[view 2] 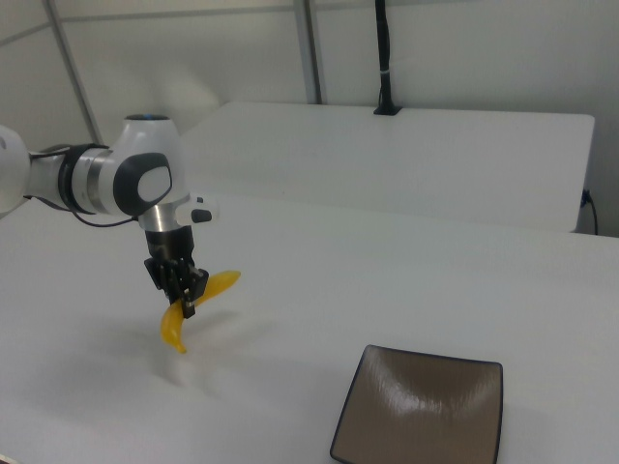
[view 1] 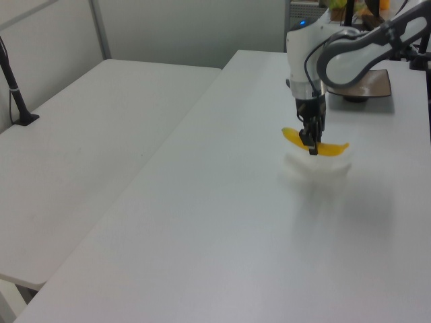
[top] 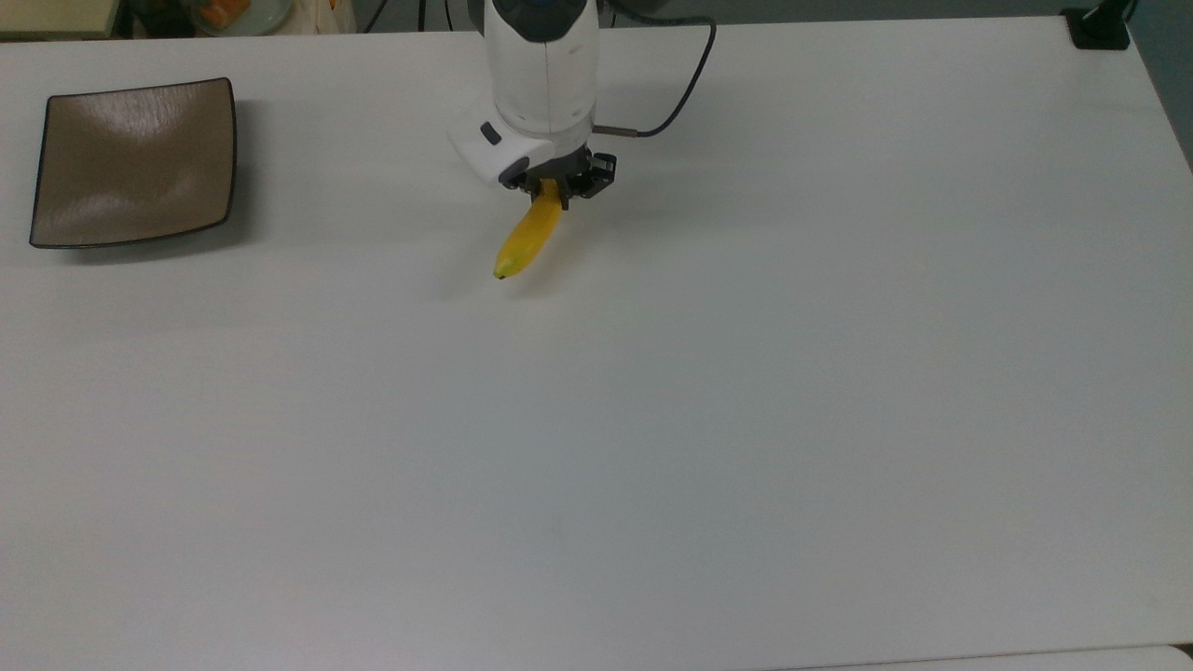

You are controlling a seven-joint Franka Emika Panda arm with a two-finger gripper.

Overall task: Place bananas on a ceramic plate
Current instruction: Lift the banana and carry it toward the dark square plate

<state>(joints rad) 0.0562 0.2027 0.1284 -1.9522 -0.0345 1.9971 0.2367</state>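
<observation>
Now | fingers [view 1: 311, 142] pinch banana [view 1: 331, 149] (airborne, left view) | plate [top: 132, 162] apart

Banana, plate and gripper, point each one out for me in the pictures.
banana [top: 522, 240], top view, middle of its yellow body.
ceramic plate [view 2: 422, 411], right view, bare brown inside.
gripper [view 1: 312, 142], left view, between its fingertips, shut on the banana.
</observation>
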